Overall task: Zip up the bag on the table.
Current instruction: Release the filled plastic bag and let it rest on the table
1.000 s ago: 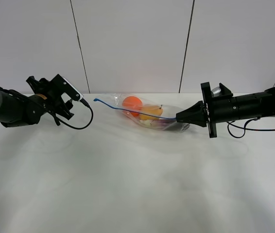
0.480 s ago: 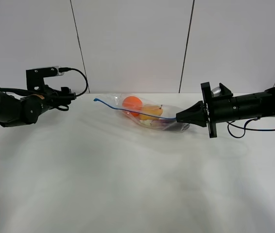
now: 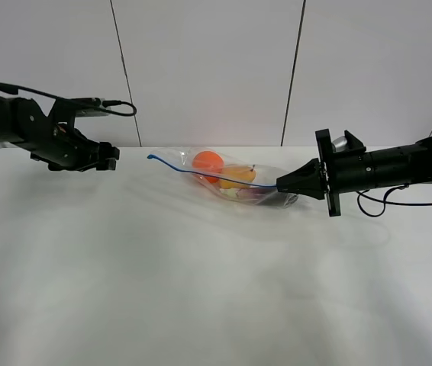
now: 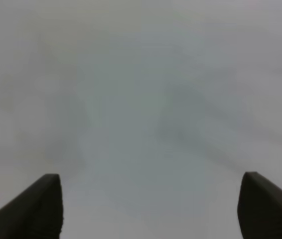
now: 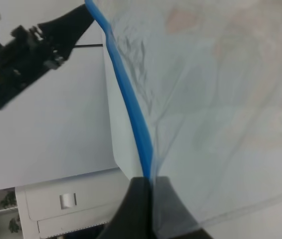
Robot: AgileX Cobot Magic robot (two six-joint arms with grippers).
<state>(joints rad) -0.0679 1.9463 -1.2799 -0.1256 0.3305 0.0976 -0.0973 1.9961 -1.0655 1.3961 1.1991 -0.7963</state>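
Black and tapered, the right hand (image 3: 281,184) is clamped on the blue zipper strip (image 5: 131,107) at the near end of the clear bag (image 3: 235,179), which lies toward the back middle of the white worktop (image 3: 201,282) with an orange (image 3: 207,162) and other produce showing through it. Well apart on the other side, the left hand (image 3: 108,157) hovers above the worktop's far corner with its fingers (image 4: 36,206) spread wide, holding nothing. Pale wall panels (image 3: 208,69) split by thin dark seams close off the room behind.
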